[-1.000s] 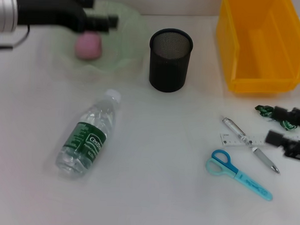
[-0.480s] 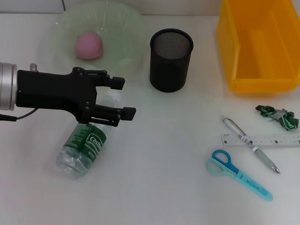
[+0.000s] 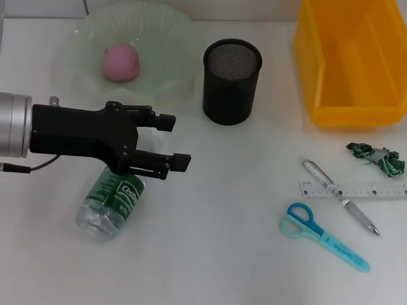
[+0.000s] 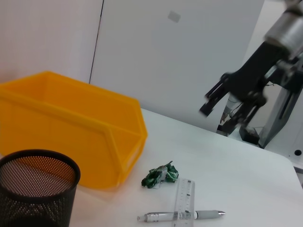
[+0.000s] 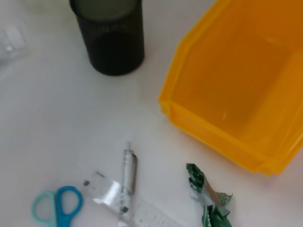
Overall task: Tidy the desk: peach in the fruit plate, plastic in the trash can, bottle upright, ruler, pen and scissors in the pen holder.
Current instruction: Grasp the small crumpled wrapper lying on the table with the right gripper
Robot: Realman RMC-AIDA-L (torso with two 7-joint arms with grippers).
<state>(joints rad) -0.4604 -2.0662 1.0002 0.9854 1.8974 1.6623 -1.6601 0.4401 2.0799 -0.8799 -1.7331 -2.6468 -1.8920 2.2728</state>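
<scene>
Lowering further over the bottle (image 3: 113, 203), the left claw (image 3: 174, 141) stays spread, ungrasping.

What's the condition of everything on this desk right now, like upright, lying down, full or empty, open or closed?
Bottle: lying on its side, below the left gripper.
Peach: sitting in the fruit plate.
Pen holder: upright, empty.
Yellow trash can: empty.
Plastic scrap: crumpled, on the desk.
Pen: lying across the ruler.
Scissors: closed, lying flat.
Left gripper: open, over the bottle.
Right gripper: raised off the desk, open.
</scene>
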